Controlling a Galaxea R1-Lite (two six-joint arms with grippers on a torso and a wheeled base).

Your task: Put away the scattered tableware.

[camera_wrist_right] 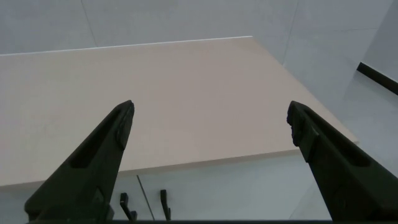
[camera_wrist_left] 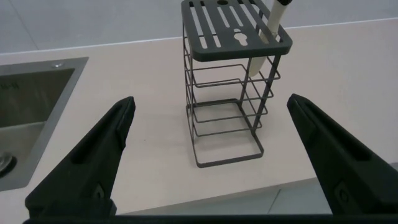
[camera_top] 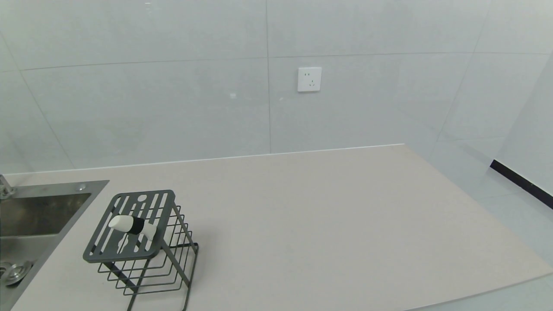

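We are looking down on a pale beige stone countertop [camera_top: 324,216] running along a light grey tiled wall [camera_top: 151,108]. A dark grey wire rack [camera_top: 142,248] with a flat slotted top plate is standing upright on the countertop near its front edge, just beside the stainless steel sink [camera_top: 39,211] at the robot's left, and apart from the sink's rim.

A white-handled utensil with a black band [camera_top: 131,225] is sitting in one of the rack's slots. Its handle is leaning out above the top plate while its pale lower part is running down inside the wire cage. We are not able to tell what kind of utensil it is.

The left gripper [camera_wrist_left: 209,102] is hanging in front of the countertop's front edge, facing the rack and well apart from it. Its two dark fingers are spread wide and gripping nothing.

The right gripper [camera_wrist_right: 209,107] is hanging off the front edge too, facing a bare stretch of countertop towards the robot's right. Its fingers are likewise standing wide apart with nothing between them.

A round metal drain strainer [camera_top: 15,272] is lying in the sink's bottom, and a white square wall socket [camera_top: 309,79] is sitting on the tiles above the countertop.
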